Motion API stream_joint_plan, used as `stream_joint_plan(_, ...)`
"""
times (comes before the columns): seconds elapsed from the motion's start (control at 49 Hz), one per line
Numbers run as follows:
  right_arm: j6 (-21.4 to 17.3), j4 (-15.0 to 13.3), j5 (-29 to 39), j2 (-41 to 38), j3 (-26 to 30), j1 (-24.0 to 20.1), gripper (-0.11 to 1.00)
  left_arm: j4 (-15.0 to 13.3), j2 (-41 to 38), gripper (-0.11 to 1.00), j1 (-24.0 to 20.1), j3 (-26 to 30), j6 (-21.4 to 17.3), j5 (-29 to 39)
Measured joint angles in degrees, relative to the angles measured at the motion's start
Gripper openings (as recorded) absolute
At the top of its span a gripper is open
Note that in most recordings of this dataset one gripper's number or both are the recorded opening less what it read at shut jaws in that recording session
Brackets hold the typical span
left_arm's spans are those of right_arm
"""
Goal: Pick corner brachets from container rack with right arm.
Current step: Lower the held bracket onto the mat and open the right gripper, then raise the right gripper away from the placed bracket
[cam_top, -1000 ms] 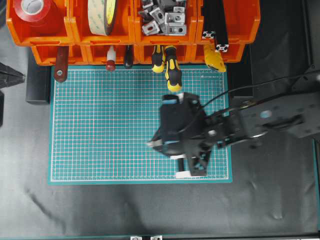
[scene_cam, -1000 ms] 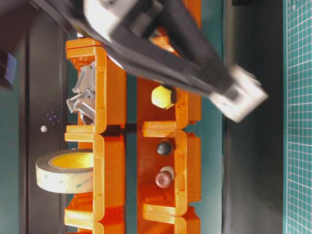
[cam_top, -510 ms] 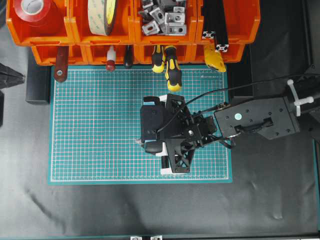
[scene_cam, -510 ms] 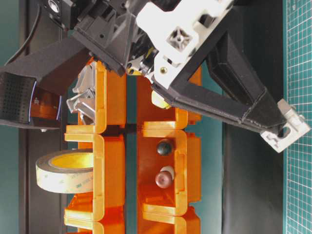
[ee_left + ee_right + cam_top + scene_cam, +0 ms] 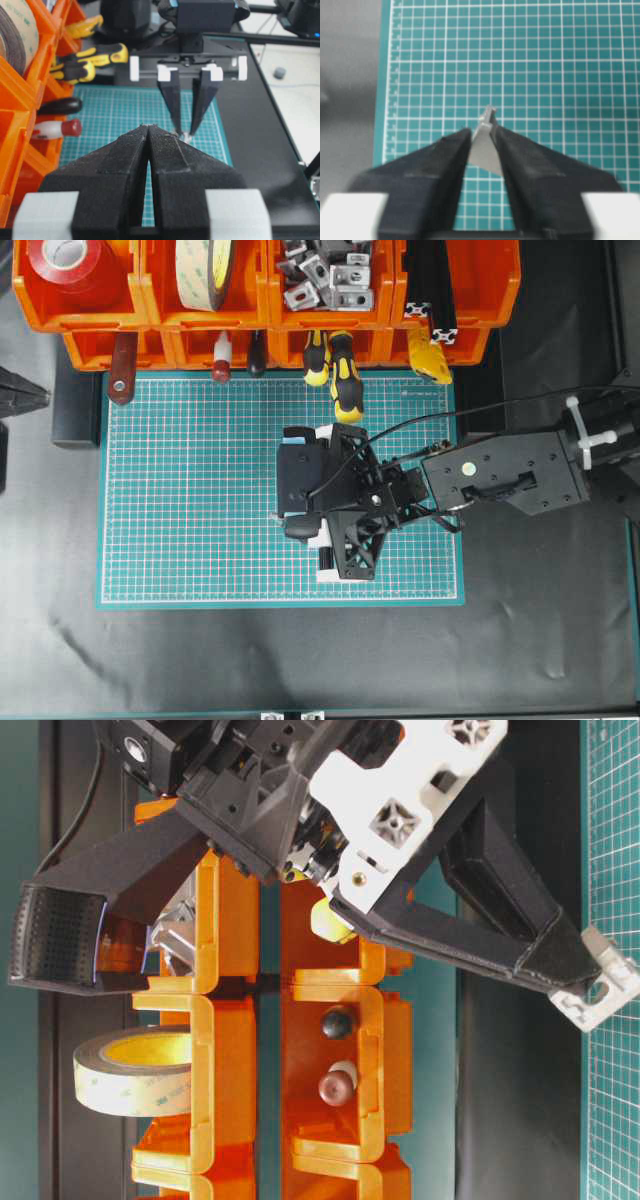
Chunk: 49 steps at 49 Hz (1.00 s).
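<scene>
The orange container rack (image 5: 150, 302) spans the back of the table. Its third upper bin holds a pile of silver corner brachets (image 5: 325, 270), which also show at table level (image 5: 172, 935). My right arm reaches left over the green mat (image 5: 200, 490). Its gripper (image 5: 482, 131) points down, low over the mat, with one corner brachet (image 5: 485, 145) between its fingertips and touching both. The left wrist view shows that gripper (image 5: 185, 131) head-on, a pale piece at its tips. My left gripper (image 5: 150, 127) waits at the left edge (image 5: 25, 395), tips together, holding nothing.
Yellow-black screwdrivers (image 5: 345, 380) and other tool handles (image 5: 221, 365) stick out of the lower bins over the mat's far edge. Upper bins hold a tape roll (image 5: 205, 270), red tape (image 5: 65, 265) and black profiles (image 5: 430, 280). Black cloth surrounds the mat.
My right arm has shifted slightly left over the mat and settled lower near its middle, the brachet still between its fingers. The left gripper has not moved.
</scene>
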State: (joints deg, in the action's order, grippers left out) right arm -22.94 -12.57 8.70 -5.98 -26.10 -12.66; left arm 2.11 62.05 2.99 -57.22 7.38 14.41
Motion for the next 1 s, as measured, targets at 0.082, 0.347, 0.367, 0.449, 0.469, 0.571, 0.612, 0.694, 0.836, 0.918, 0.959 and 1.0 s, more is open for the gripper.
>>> stream_joint_plan(0.082,-0.09,0.00,0.00,0.00,0.09,0.00,0.64,0.00,0.00,0.00,-0.09,-0.09,0.00,0.00)
stream_joint_plan(0.347,0.00,0.00,0.00,-0.18,0.09,-0.09,0.79,0.00,0.00,0.00,0.00,0.00,0.00,0.00)
stream_joint_plan(0.367,0.00,0.00,0.00,-0.18,0.09,0.00,0.79,0.00,-0.09,0.00,-0.09,-0.09,0.00,0.09)
stream_joint_plan(0.449,0.00,0.00,0.00,-0.18,0.09,-0.09,0.79,0.00,0.00,0.00,0.00,-0.09,0.00,0.00)
stream_joint_plan(0.469,0.00,0.00,0.00,-0.18,0.09,-0.09,0.79,0.00,0.00,0.00,0.00,-0.09,0.00,0.00)
stream_joint_plan(0.571,0.00,0.00,0.00,0.00,0.00,-0.09,0.79,0.00,-0.09,0.00,0.00,-0.09,0.00,0.00)
stream_joint_plan(0.612,0.00,0.00,0.00,0.44,0.09,-0.18,0.79,0.00,0.00,0.00,0.00,-0.09,0.00,0.09)
stream_joint_plan(0.694,0.00,0.09,0.00,2.37,-0.62,-0.44,0.79,0.00,-0.09,0.00,-0.09,-0.26,0.00,0.09)
stream_joint_plan(0.836,0.00,0.09,0.00,7.73,-3.43,-0.79,0.79,0.00,0.00,0.00,0.00,-0.44,0.00,0.18)
stream_joint_plan(0.918,-0.09,0.00,0.00,11.78,-5.27,-0.88,0.79,0.00,0.09,0.00,0.00,-0.53,0.00,0.18)
stream_joint_plan(0.959,-0.09,0.00,0.00,13.62,-6.15,-0.88,0.79,0.00,0.18,0.00,0.00,-0.44,0.00,0.18)
stream_joint_plan(1.0,-0.09,0.00,0.00,15.38,-7.29,-0.88,0.79,0.00,0.09,0.00,0.00,-0.53,0.00,0.26)
